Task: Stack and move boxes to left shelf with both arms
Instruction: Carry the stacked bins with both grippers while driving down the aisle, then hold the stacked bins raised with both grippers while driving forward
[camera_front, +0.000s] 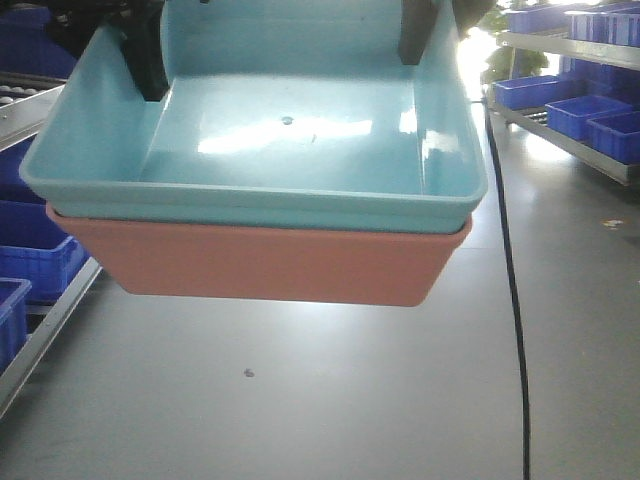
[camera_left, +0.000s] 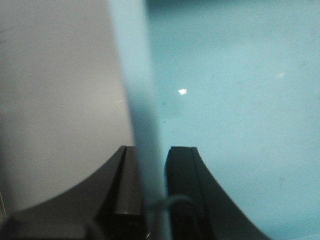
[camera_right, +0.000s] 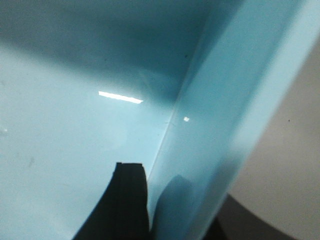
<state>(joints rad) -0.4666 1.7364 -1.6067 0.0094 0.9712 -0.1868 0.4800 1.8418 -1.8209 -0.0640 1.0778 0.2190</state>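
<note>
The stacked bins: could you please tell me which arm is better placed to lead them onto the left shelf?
Left, probably: the left pincer clamps the blue bin's wall nearest the shelf; the right pincer holds the far wall.

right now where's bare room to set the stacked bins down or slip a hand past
Bare grey floor lies under the blue bin and pink bin, between the left shelf and the black cable; another strip runs right of the cable. Nothing lies in the blue bin. Crowded: blue crates on the left shelf and the right shelf.
</note>
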